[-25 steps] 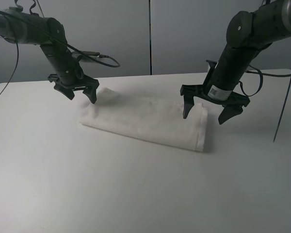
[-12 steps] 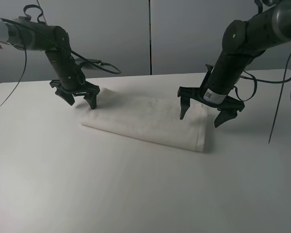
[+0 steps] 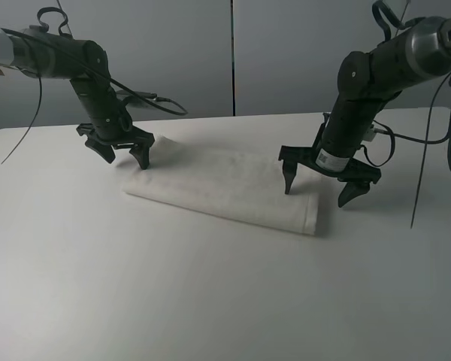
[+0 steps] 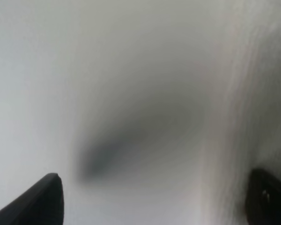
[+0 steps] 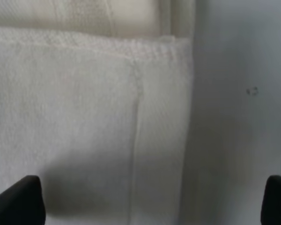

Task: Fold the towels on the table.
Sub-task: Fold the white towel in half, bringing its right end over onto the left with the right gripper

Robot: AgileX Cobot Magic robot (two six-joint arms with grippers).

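The folded towel [image 3: 225, 188] is laid flat on the tabletop [image 3: 210, 301], before grey wall panels [image 3: 286, 53]. The left fingers [image 3: 142, 154] are spread above its far left corner. The right fingers [image 3: 288, 177] are spread astride its right end, pointed downward.

Both arms angle downward, the left pincer [image 3: 126, 160] and right pincer [image 3: 316, 195] each spread wide, gripping nothing.

No legible text, brand or number in any view. Small white sticker [image 3: 328, 159] with dark print, low on black right robot arm [image 3: 358, 101]: characters too small to read.
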